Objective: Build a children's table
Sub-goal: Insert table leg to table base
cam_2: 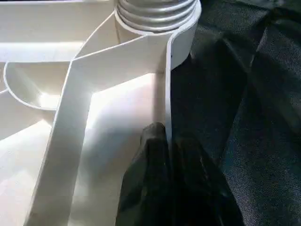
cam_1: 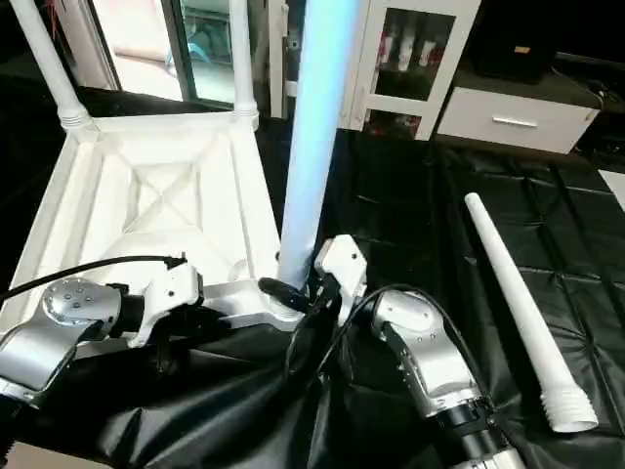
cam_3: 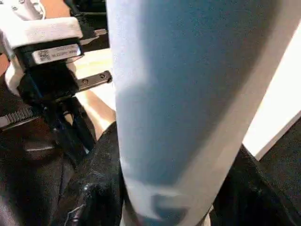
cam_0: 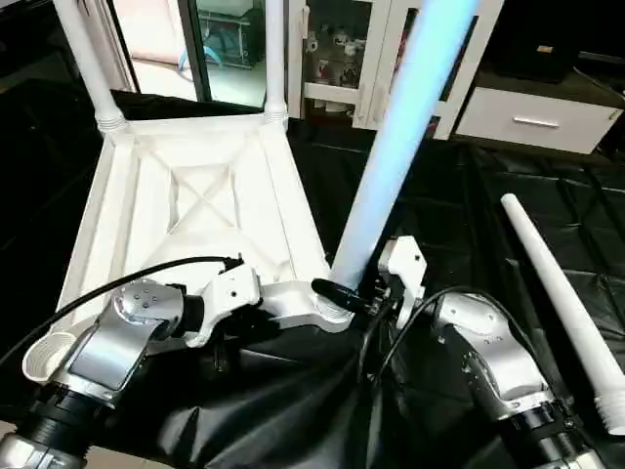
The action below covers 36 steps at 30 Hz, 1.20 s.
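Right gripper [cam_0: 349, 293] is clasping the upright leg [cam_0: 395, 147] at the table top's [cam_0: 195, 210] near socket; left gripper [cam_2: 162, 155] is apparently pinching its rim.

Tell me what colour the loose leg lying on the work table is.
White; the loose leg shows best in the right eye view.

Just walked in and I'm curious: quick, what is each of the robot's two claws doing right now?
Left gripper: closed on the rim of the upside-down table top.
Right gripper: closed around the upright leg in the near corner socket.
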Tool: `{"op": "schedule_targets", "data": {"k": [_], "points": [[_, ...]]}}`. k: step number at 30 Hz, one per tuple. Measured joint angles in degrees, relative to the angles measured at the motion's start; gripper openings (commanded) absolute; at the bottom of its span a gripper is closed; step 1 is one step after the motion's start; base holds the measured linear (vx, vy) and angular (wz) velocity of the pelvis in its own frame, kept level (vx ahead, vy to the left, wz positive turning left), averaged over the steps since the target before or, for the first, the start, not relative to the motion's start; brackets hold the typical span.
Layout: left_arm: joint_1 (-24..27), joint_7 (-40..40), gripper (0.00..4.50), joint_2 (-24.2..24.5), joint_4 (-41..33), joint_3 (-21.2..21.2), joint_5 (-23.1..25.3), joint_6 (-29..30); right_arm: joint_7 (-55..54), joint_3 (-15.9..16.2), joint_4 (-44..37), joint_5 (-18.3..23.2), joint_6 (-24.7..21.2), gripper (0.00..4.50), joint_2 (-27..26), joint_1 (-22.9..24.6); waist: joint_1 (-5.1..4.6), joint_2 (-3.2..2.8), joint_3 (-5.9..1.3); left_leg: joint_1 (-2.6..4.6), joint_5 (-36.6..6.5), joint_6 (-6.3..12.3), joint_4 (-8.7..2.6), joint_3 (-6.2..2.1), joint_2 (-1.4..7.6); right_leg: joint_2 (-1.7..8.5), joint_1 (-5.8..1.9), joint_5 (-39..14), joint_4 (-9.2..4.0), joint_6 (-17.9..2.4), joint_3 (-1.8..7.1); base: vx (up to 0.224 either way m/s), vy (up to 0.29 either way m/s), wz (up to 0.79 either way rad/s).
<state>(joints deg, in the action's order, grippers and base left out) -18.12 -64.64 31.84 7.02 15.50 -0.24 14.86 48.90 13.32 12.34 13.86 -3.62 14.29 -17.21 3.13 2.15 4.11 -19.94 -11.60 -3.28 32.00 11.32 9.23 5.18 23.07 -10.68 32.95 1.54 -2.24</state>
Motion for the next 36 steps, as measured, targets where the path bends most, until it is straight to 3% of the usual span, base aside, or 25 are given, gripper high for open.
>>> {"op": "schedule_targets", "data": {"k": [11,29,33,36], "points": [[-0.1,1.2,0.04,-0.2,0.1,0.0,0.6,0.2,-1.1,0.8,1.8,-0.5,-2.0,1.88,0.0,-2.5,-1.26,-0.04,-0.1,0.02,0.0,0.0,-0.23,-0.13,-0.28,0.04,-0.07,-0.8,-0.96,0.0,0.09,0.0,0.0,0.0],[-0.5,2.1,0.0,-0.6,0.1,-0.1,1.2,0.7,-3.3,-0.2,1.9,-0.2,-2.0,1.86,-0.9,-2.2,-1.22,-0.03,0.08,-0.01,0.0,0.01,-0.33,-0.14,-0.31,0.05,0.01,-0.9,-1.17,0.0,0.07,0.0,0.0,0.0],[-1.0,3.8,0.0,-1.8,0.1,-0.1,1.3,2.7,-6.7,-0.8,2.6,-0.6,-1.7,1.86,-2.2,-2.4,-1.4,-0.16,0.24,0.02,0.0,0.01,-0.4,-0.2,-0.32,0.05,0.02,-1.7,-1.28,0.0,-0.03,0.0,0.0,0.0],[-4.4,8.7,0.0,-6.5,1.4,-0.1,2.4,8.5,-16.0,-3.2,6.4,-2.3,-1.1,1.86,-5.3,-4.8,-1.74,-0.1,0.87,-0.01,0.0,0.01,-0.42,-0.19,-0.34,0.05,0.08,-2.5,-1.38,-0.2,-0.13,-0.017,0.007,-0.02]]}}
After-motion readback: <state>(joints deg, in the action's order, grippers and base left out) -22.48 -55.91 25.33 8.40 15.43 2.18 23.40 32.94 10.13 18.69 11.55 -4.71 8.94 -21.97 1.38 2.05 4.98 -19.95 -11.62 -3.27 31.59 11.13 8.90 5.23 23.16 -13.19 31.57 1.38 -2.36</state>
